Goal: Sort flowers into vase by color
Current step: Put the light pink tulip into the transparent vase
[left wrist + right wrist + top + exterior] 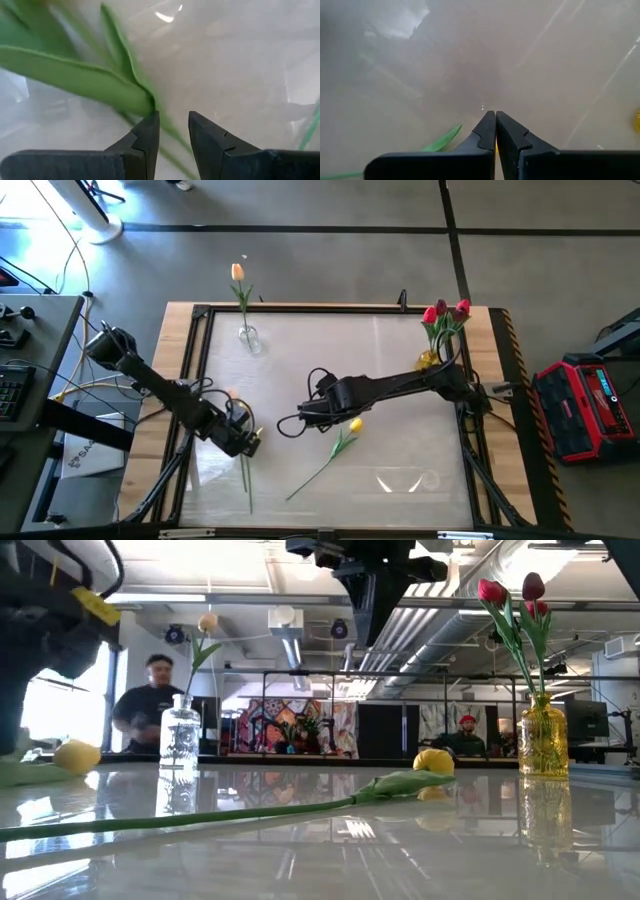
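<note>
The left gripper point(247, 442), jaws partly apart above a thin green tulip stem point(246, 480), has that stem running toward six o'clock; the right gripper point(305, 413) is pinched together.

left arm point(160, 392): dark, jointed links; round black housing at the shoulder end; thin black cables running along it
left gripper point(172, 131): two dark matte fingers, wedge-shaped tips, a small stepped notch on each inner edge, flat dark bar across the base
left wrist marking: yellow tag on the black housing, seen in high and low views
right arm point(410, 385): dark links, boxy black wrist block, black cable looping beside the wrist
right gripper point(495, 131): two dark matte fingers tapering to points, notched inner edges, broad dark base bar
arm finish: black throughout, dull sheen, no visible lettering
</note>
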Motion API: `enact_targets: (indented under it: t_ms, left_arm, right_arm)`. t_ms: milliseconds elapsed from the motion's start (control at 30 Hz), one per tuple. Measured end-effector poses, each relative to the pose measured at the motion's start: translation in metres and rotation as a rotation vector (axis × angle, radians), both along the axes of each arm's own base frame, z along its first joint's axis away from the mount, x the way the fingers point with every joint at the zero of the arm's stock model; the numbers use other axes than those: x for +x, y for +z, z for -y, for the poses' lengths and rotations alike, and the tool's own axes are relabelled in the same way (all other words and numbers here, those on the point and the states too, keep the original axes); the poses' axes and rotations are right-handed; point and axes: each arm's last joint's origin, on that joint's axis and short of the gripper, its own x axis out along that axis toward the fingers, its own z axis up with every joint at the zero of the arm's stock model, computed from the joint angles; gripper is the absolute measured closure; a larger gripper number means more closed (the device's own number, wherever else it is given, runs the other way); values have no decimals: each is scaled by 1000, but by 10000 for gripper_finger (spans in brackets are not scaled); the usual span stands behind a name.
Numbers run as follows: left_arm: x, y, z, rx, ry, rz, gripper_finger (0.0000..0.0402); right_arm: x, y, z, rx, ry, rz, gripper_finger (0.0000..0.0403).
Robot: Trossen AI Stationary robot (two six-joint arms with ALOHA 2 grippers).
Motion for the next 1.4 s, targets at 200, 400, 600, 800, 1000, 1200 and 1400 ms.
enact_targets:
  t_ms: [200,400,600,800,1000,1200,1400]
  left_arm:
    - [-5,2,13,-48,-2,-35,310]
    - [-8,13,18,15,-3,-82,322]
    - [-6,0,21,58,10,-131,336]
    - [-2,-14,25,92,21,-160,337]
    - [0,-23,26,129,32,-203,337]
    - [1,-27,26,154,35,-210,365]
    - [-3,-21,22,178,49,-186,398]
  right_arm:
    - [-2,0,-11,26,33,-8,403]
    - [5,-1,-15,95,86,49,403]
    - [15,4,-19,135,141,145,403]
    - [10,17,-18,164,176,161,403]
    - [-4,39,-14,149,178,190,403]
    - [-30,88,-5,96,202,345,403]
    - [-54,137,5,-5,366,523,403]
